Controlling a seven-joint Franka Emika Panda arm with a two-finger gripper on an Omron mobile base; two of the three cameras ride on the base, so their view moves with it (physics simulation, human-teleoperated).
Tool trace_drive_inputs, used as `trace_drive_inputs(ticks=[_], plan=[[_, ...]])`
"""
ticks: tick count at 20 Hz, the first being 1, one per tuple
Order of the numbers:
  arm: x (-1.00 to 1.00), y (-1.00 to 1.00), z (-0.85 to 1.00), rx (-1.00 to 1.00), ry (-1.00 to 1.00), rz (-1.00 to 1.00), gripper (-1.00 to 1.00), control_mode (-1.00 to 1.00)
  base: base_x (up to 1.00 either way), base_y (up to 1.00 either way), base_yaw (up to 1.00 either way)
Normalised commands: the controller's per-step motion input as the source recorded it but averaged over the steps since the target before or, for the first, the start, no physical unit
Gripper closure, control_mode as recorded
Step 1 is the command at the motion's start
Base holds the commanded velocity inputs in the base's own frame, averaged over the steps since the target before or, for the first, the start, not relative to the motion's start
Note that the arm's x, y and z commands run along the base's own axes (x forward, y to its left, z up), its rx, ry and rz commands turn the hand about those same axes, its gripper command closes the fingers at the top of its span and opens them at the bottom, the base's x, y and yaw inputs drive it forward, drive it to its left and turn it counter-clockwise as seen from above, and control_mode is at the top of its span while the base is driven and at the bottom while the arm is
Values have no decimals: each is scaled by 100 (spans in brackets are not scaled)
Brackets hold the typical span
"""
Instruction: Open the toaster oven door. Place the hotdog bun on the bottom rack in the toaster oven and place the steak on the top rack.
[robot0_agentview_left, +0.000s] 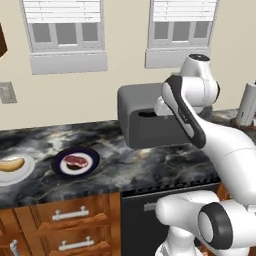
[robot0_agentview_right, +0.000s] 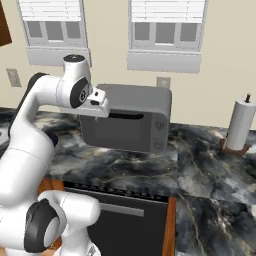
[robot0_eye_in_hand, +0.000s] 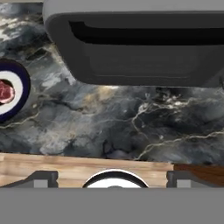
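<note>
The grey toaster oven stands at the back of the marble counter. Its dark door has a black strip along its top edge and looks tipped slightly outward there. My gripper hovers in front of the oven, clear of the door, open, its fingertips wide apart with nothing between them. The red steak lies on a dark blue plate. The hotdog bun rests on a white plate at the far left. Both racks are hidden.
A paper towel roll stands upright to the right of the oven. The counter's front edge runs above wooden drawers and a dark appliance front. Windows sit in the wall behind.
</note>
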Motion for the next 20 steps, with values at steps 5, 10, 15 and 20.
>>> trace_drive_inputs(ticks=[5,10,15,20], plan=[[0,0,0,0,0,0,-100,100,4,97,0],[0,0,0,0,0,0,-100,100,19,80,0],[0,0,0,0,0,0,-100,100,70,34,-1],[0,0,0,0,0,0,-100,100,66,-4,0]])
